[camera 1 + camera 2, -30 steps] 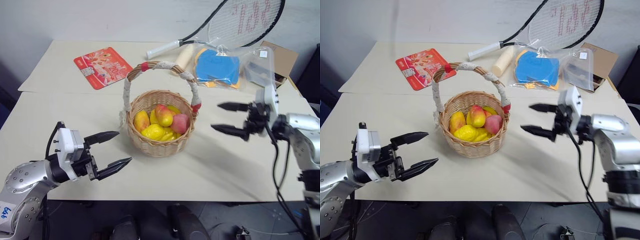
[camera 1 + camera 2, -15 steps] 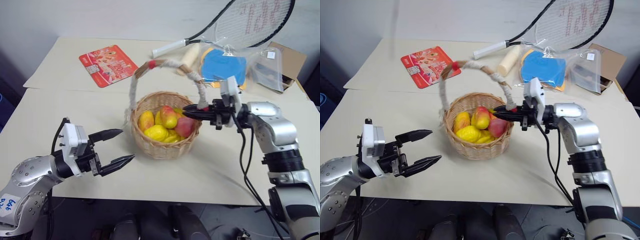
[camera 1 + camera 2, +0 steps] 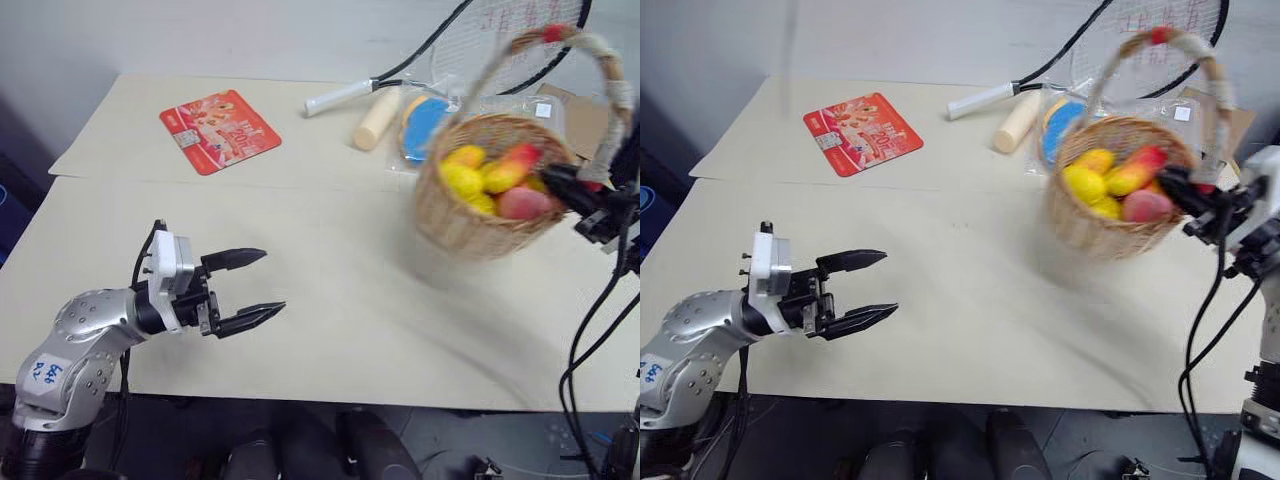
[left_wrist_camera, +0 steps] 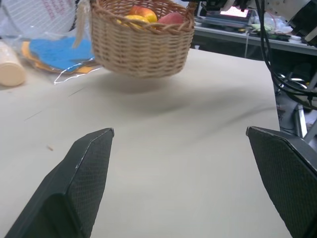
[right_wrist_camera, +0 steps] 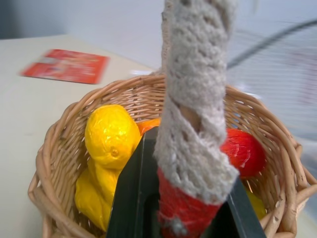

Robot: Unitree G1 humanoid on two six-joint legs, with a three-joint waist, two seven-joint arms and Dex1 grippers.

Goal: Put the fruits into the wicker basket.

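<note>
Beige tabletop (image 3: pixel 330 300) fills the head views, with a pale wall behind. Head views: wicker basket (image 3: pixel 470 215) sits at the tabletop's right side, blurred and tilted, lifted clear of the surface. Fruits (image 3: pixel 500 175) are inside it: yellow ones toward the left, red-orange and pink ones toward the right. Right end effector (image 3: pixel 560 185) is clamped on the base of the basket handle (image 3: pixel 1200 70), at the red band, on the rim's right side. Left end effector (image 3: pixel 262 288) hovers over the near left of the tabletop, fingers spread apart and holding nothing, well apart from the basket. A red card (image 3: pixel 220 130) lies at far left; a racket (image 3: pixel 440 50), a pale cylinder (image 3: pixel 372 117) and a bagged blue item (image 3: pixel 420 120) lie at the far edge behind the basket. Left wrist view: both black fingers (image 4: pixel 79 183) stand wide apart above bare tabletop; the basket is seen ahead, off the surface with its shadow beneath. Right wrist view: black fingers (image 5: pixel 129 198) closed on the cord-wrapped handle at its red band; a yellow lemon (image 5: pixel 111 136) and a red fruit (image 5: pixel 245 151) lie in the basket below.
</note>
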